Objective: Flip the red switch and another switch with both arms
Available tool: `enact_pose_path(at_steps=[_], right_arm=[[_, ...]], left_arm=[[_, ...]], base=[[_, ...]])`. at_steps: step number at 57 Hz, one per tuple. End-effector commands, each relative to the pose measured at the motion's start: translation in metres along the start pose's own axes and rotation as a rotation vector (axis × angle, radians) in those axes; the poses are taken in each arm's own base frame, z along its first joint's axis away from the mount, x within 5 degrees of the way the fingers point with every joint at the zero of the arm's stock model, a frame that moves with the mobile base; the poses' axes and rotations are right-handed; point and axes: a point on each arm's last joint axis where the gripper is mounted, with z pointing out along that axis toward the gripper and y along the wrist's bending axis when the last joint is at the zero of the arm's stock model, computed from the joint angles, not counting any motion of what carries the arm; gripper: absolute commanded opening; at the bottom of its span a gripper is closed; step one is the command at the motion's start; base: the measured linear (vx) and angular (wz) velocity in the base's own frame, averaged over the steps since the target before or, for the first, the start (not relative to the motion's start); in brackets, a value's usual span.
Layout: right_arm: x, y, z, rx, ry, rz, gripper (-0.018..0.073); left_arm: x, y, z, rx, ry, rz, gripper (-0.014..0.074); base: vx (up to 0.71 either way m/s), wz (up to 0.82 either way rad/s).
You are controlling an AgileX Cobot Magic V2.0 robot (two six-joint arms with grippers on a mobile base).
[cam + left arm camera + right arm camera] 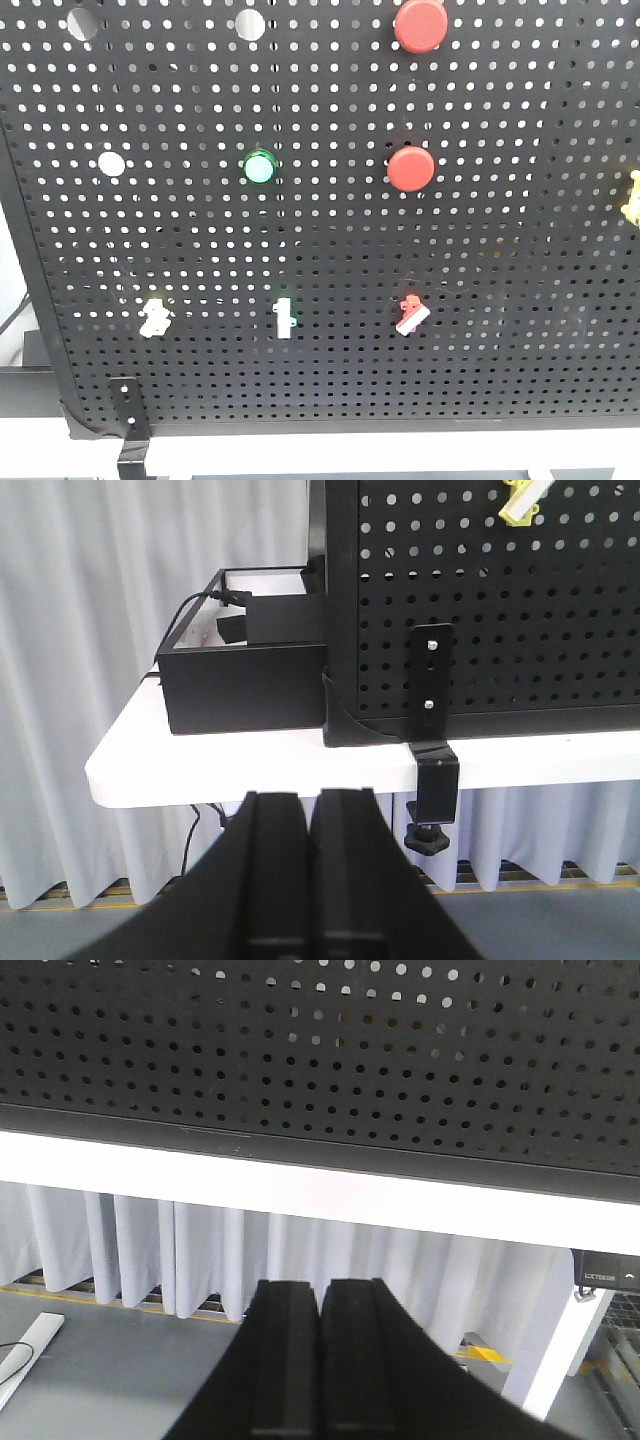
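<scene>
Both arms hang low below the table edge [300, 1185], well short of the pegboard [320, 330]. The left gripper [310, 875] and right gripper [322, 1360] are clenched, fingers pressed together on nothing. Farther off, the red switch [410, 316] sits at the panel's five o'clock, tilted, the green switch [285, 318] at six (the lever positions fit either stage). Any toggling means rising to lever height.

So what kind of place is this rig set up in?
Likely a lab test station: a black pegboard with mounted buttons and switches, clamped to a white table, with white curtains behind it.
</scene>
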Motion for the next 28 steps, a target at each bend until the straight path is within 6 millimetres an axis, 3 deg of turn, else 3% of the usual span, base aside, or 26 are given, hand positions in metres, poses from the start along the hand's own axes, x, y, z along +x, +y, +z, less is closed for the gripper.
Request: enact_pose_path(at_steps=[1, 28], right_arm=[[-0.0055, -0.0003, 0.0000, 0.007, -0.074, -0.009, -0.0006], [-0.0055, -0.0003, 0.0000, 0.007, -0.074, -0.009, -0.0006]], left_arm=[[-0.0016, 0.0000, -0.0005, -0.001, -0.075, -0.017, 0.0003], [-0.0016, 0.0000, -0.0005, -0.001, -0.075, -0.017, 0.0003]], base=[[0.00, 0.00], [0.00, 0.00]])
